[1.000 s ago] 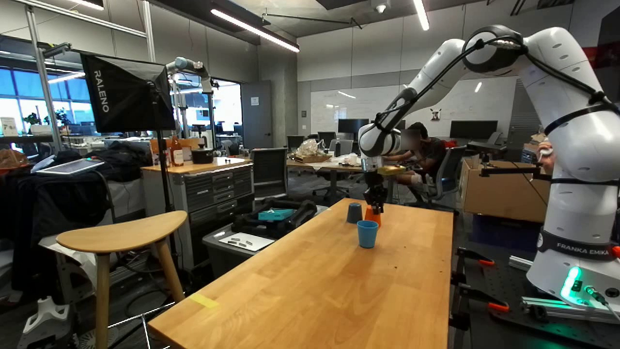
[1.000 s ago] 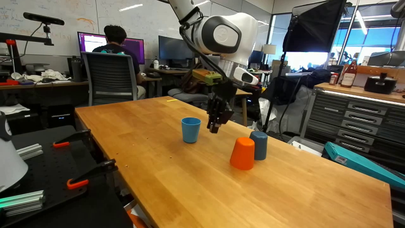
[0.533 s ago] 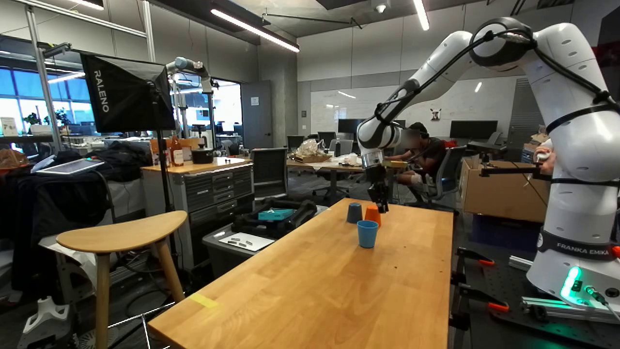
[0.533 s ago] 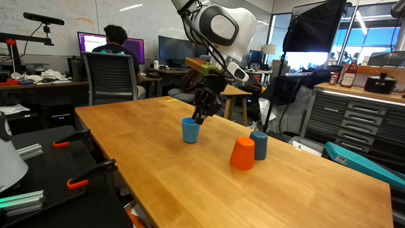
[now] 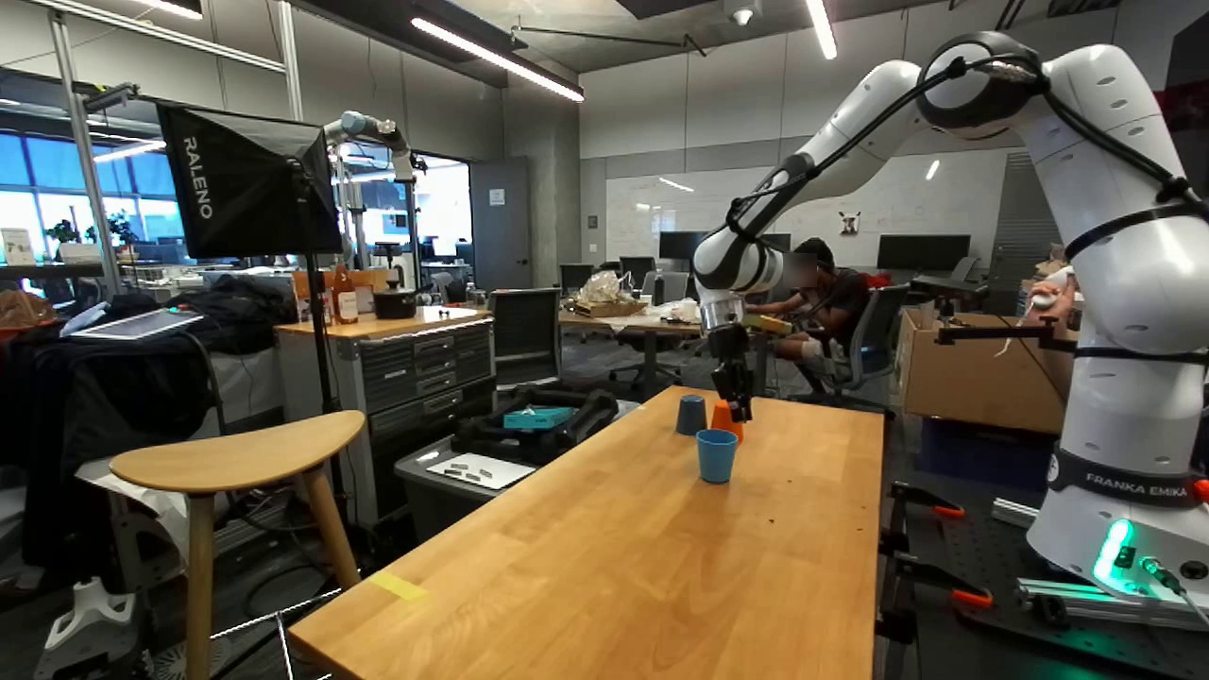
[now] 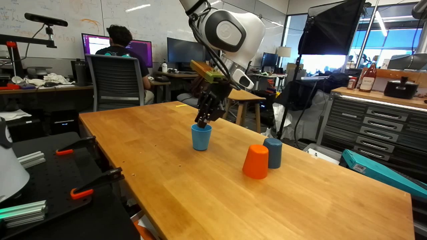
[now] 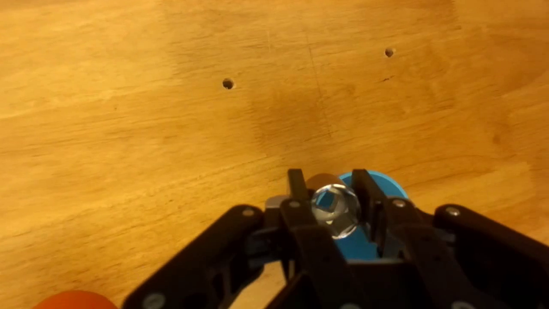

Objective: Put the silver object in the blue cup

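Observation:
The blue cup stands upright on the wooden table in both exterior views [image 5: 716, 460] [image 6: 201, 140]. In the wrist view the blue cup [image 7: 391, 187] lies beneath the fingers and to their right, partly hidden by them. The silver object [image 7: 343, 210] is a round, shiny, socket-like piece between the two fingers. My gripper [image 7: 329, 184] is shut on it. In an exterior view my gripper [image 6: 201, 124] is tilted, with its tips at the height of the blue cup's rim, seeming just above or behind it. The silver object cannot be made out in the exterior views.
An upside-down orange cup [image 6: 256, 162] and an upside-down dark blue-grey cup [image 6: 273, 154] stand close together on the wooden table [image 6: 206, 193]. The orange cup's edge also shows in the wrist view [image 7: 75, 300]. Black clamps [image 5: 930, 505] sit along one table edge.
My gripper has moved from above the table, between the orange cup and the blue cup, over to the blue cup's rim. It has tilted slightly. The cups have not moved.

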